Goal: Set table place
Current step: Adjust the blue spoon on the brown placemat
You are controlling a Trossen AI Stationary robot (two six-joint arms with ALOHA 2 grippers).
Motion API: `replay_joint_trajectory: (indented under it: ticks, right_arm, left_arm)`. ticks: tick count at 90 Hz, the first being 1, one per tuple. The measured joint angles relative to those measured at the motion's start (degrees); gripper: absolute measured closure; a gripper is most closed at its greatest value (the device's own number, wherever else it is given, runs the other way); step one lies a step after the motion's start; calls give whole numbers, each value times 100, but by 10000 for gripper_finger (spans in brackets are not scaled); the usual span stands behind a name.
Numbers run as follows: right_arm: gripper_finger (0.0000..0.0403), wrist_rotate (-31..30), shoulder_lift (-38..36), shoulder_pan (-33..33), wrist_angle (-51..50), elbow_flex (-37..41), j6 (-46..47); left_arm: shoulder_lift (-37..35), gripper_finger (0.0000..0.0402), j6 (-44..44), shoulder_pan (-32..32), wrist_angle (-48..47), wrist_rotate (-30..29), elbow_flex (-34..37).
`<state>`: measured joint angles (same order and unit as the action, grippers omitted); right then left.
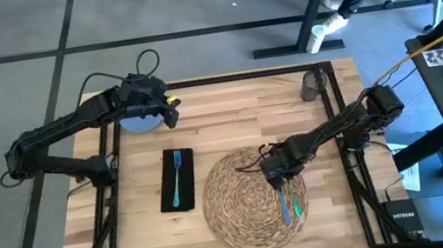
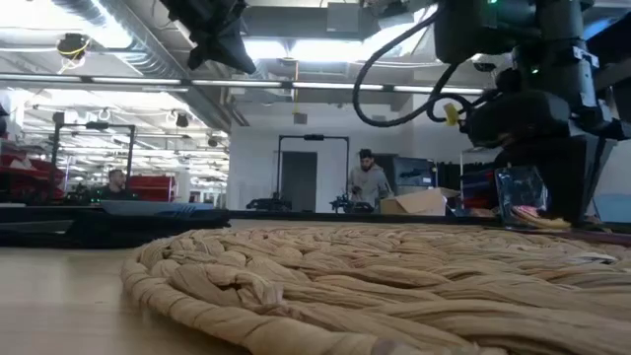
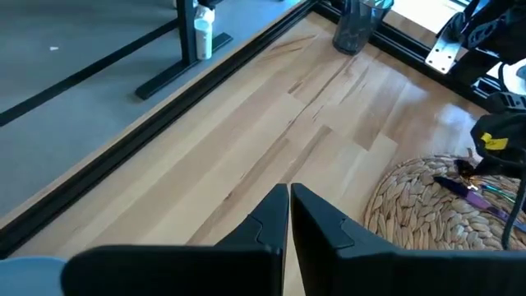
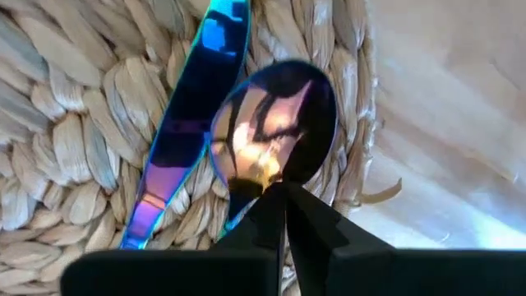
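We see the placemat (image 1: 253, 198) at lower centre of the table (image 1: 219, 107), cutlery (image 1: 289, 206) on its right part. Left of it lies the napkin (image 1: 176, 180) with the fork (image 1: 177, 176) on it; the plate (image 1: 138, 121) sits upper left, the cup (image 1: 314, 84) upper right.

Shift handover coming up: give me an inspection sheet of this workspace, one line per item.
Surface: wooden table, black frame along its edges.
Job's things: woven placemat near the front; iridescent spoon and knife lying on its right part; teal fork on black napkin left of the mat; pale blue plate at back left; grey cup at back right.
Clutter: nothing seen.
Grippers: left gripper shut, empty, above the plate; right gripper shut, empty, just above the spoon.
Cables: black loops on both arms.
Surroundings: two people far behind; desks with keyboards at right.
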<state>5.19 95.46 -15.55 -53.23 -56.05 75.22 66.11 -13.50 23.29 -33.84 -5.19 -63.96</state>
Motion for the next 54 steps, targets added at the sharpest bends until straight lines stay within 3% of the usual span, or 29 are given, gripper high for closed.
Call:
replay_joint_trajectory:
  ticks: [54]
  right_arm:
    - [403, -121, -48, 20, 263, -48, 113]
  left_arm:
    - [0, 402, -17, -2, 2, 0, 0]
